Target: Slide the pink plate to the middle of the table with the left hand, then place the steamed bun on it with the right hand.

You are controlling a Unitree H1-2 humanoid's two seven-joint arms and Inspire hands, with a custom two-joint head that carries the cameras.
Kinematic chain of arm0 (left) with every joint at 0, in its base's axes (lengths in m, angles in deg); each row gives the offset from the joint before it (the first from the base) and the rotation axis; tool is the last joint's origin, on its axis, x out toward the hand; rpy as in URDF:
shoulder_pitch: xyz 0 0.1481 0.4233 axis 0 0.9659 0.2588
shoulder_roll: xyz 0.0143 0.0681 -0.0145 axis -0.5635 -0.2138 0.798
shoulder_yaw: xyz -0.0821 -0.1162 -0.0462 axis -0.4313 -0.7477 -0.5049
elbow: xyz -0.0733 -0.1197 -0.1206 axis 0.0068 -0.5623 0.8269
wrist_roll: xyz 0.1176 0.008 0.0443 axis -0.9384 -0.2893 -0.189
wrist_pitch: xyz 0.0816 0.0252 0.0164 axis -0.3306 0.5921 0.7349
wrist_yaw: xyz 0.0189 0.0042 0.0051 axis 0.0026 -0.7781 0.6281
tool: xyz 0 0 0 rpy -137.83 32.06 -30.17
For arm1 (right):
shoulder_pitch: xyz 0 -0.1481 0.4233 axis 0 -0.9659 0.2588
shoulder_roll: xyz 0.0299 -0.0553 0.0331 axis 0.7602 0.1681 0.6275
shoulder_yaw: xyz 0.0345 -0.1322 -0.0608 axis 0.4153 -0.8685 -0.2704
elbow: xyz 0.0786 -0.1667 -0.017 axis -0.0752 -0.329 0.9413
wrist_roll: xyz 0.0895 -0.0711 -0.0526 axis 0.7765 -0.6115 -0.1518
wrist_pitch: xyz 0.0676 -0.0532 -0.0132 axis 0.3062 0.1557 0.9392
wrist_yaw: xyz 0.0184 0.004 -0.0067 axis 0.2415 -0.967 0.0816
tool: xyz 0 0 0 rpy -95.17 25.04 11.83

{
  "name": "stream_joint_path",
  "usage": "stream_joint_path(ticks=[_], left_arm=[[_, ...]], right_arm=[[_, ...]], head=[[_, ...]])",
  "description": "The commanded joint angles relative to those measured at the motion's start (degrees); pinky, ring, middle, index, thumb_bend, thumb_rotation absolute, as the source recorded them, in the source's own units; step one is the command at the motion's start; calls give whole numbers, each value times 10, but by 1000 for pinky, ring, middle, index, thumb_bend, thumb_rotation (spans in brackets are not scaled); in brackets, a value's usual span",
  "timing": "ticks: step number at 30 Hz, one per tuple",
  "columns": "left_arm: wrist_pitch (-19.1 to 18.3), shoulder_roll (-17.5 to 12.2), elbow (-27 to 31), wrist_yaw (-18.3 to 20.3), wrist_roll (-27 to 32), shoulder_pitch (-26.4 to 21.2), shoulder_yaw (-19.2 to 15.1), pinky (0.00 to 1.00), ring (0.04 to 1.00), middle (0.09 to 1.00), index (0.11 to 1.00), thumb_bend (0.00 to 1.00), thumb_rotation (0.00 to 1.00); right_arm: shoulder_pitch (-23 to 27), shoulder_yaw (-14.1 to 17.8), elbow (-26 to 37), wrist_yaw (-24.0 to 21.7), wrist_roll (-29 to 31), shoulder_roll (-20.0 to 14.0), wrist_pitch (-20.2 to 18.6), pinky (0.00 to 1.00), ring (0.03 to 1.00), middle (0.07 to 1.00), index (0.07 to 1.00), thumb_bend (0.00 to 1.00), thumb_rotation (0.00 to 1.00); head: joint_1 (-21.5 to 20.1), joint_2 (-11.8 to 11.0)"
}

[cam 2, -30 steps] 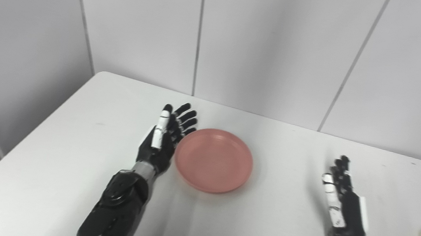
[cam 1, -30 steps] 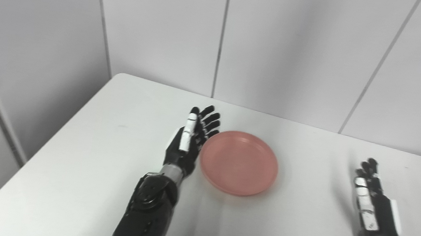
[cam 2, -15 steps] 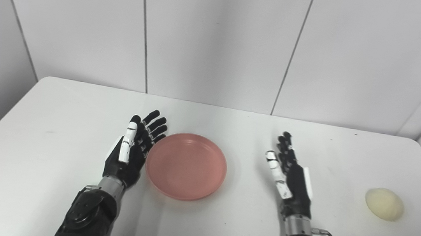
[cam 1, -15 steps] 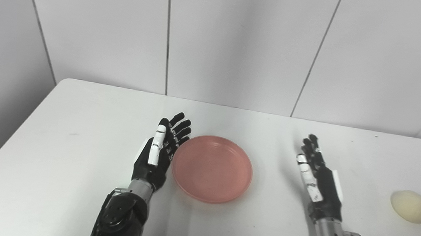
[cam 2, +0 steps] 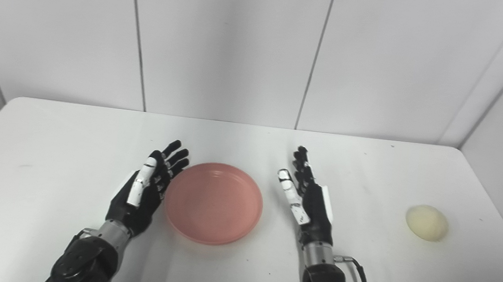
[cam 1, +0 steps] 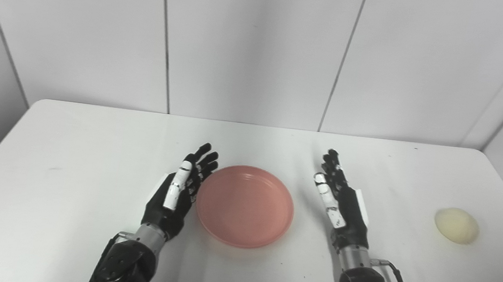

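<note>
Two open robot hands: left robot hand (cam 1: 174,193) beside pink plate (cam 1: 245,205), right robot hand (cam 1: 342,206) apart.

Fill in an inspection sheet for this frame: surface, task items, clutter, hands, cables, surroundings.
Surface: white table, a few faint dark specks.
Pink plate: empty, lying flat near the table's middle, between the two hands.
Steamed bun: pale, on the table toward the right edge, apart from both hands and off the plate.
Clutter: nothing seen.
Left hand: open, fingers apart, close against the plate's left rim; contact cannot be told.
Right hand: open, holding nothing, right of the plate with a clear gap.
Cables: a thin black cable loops at the right wrist.
Surroundings: plain white wall panels behind the table.
</note>
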Motion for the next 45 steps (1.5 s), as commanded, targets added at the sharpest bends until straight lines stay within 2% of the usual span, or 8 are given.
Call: stream_joint_path(ticks=[1, 5, 13, 15, 19, 26, 42, 45], left_arm=[[-15, -5, 2, 4, -7, 7, 4, 996, 960, 946, 929, 411, 1000], [-2, -6, 2, 0, -16, 6, 5, 983, 950, 939, 924, 403, 1000], [1, -12, 9, -1, -26, 6, 4, 1000, 969, 961, 942, 416, 1000], [2, -15, 10, -2, -31, 6, 2, 992, 967, 959, 936, 430, 990], [14, -22, 2, 5, -27, 3, -2, 1000, 983, 973, 942, 449, 1000], [15, -30, 0, 19, -18, 3, -9, 1000, 981, 966, 936, 432, 1000], [13, -36, -15, 36, 1, -1, -22, 955, 945, 939, 906, 448, 954], [10, -35, -17, 36, 5, -2, -25, 963, 951, 942, 909, 448, 938]], right_arm=[[9, 0, 22, 12, -12, 1, -2, 979, 957, 943, 953, 627, 786], [19, 6, 50, 29, -42, -15, -24, 989, 951, 938, 945, 636, 763], [49, 16, 148, 26, -142, -105, -101, 802, 859, 876, 899, 640, 626], [57, 22, 174, 29, -162, -122, -136, 723, 823, 871, 891, 661, 620], [61, 36, 215, 26, -184, -143, -198, 815, 862, 878, 883, 662, 553], [62, 66, 267, -38, -254, -211, -358, 810, 893, 903, 870, 717, 434], [50, 206, 252, -225, -478, -221, -361, 816, 934, 940, 893, 879, 365], [52, 226, 253, -269, -497, -219, -361, 697, 879, 941, 905, 904, 289]], head=[[-8, -1], [-20, -3], [-101, -10], [-123, -12], [-161, -25], [-199, -37], [-220, -34], [-221, -34]])
